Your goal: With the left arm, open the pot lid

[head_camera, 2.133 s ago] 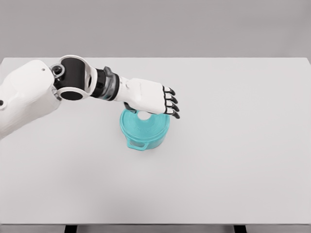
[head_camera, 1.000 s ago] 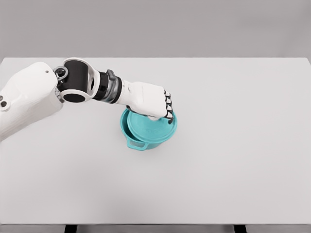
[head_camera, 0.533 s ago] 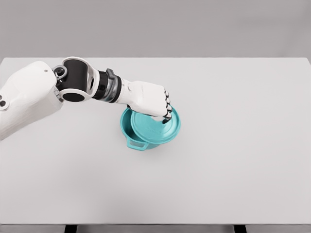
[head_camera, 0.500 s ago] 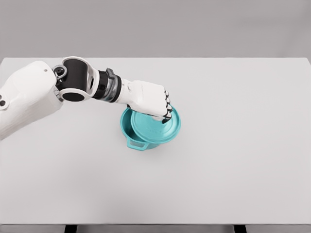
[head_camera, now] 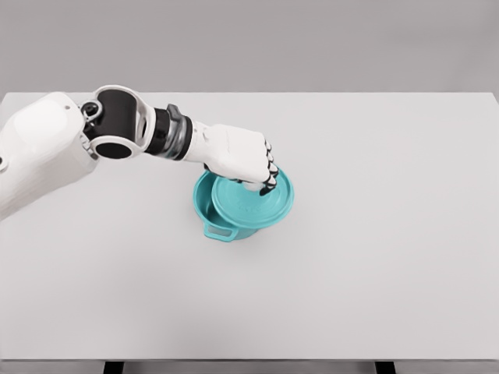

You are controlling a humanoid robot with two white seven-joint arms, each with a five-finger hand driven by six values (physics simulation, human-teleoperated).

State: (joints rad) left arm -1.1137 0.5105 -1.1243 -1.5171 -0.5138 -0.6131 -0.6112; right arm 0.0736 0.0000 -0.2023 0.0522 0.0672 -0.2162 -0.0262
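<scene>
— Where's your lid [head_camera: 253, 201]?
— Centre frame, shifted right off the pot [head_camera: 209, 204], your left hand [head_camera: 242, 156] fingers [head_camera: 269, 173] curled on its knob.
— Risk?
— It's tilted; slack grip drops it, maybe dragging the pot across the surface [head_camera: 374, 249].

On the white surface [head_camera: 374, 257] the left hand [head_camera: 242, 156] has its fingers [head_camera: 270, 178] curled on the top of the teal lid [head_camera: 253, 204], which sits shifted right of the teal pot [head_camera: 212, 214], exposing the pot's left inside.
</scene>
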